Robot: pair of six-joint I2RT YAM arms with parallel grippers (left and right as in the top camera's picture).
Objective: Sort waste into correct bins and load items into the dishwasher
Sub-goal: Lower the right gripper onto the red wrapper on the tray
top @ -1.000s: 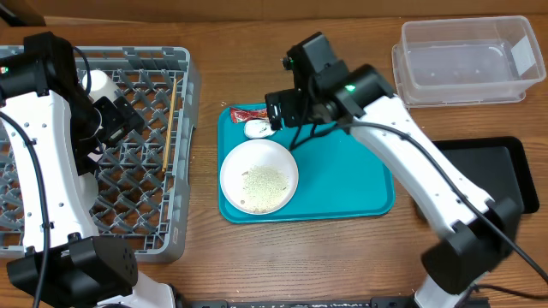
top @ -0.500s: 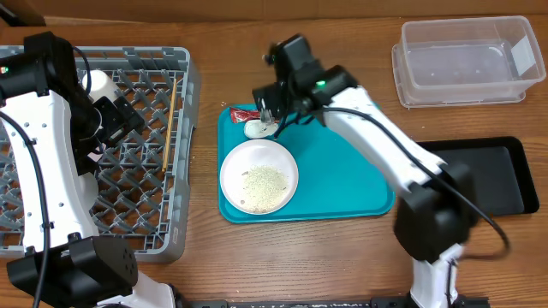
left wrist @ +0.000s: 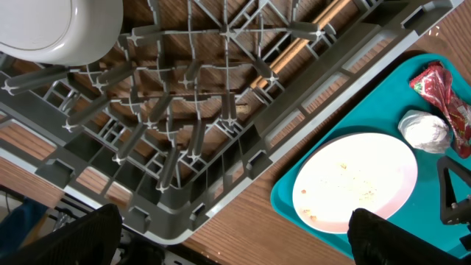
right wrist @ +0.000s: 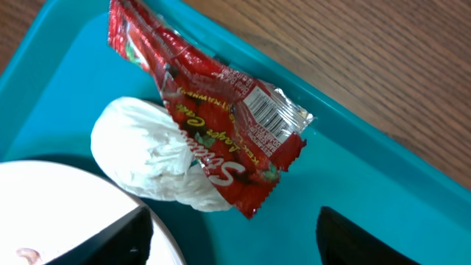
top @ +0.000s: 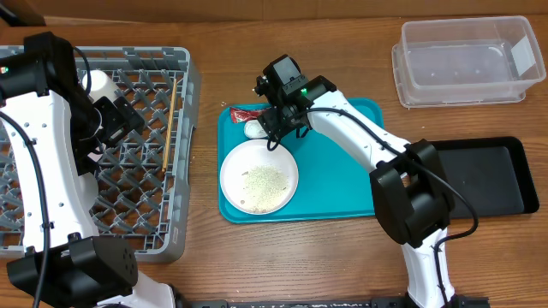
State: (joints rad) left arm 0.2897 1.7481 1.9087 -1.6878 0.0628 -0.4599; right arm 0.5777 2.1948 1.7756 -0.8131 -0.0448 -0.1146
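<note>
The red wrapper (right wrist: 213,96) and the crumpled white scrap (right wrist: 147,158) lie together at the teal tray's far left corner, the wrapper (top: 244,114) partly over the scrap (top: 253,129). My right gripper (right wrist: 232,235) is open just above them, touching neither; it also shows in the overhead view (top: 276,128). The large white plate (top: 259,176) with rice grains (top: 264,181) sits beside them. My left gripper (top: 116,120) is open and empty over the grey dish rack (top: 34,231), which holds the white cup (top: 103,83) and chopsticks (top: 169,120).
The teal tray (top: 342,180) lies at the table's centre. The clear tub (top: 467,60) stands at the far right and the black tray (top: 488,175) at the right. The rack's right wall is close to the teal tray.
My right arm has swung left and down over the wrapper and scrap. The left arm has not moved.
</note>
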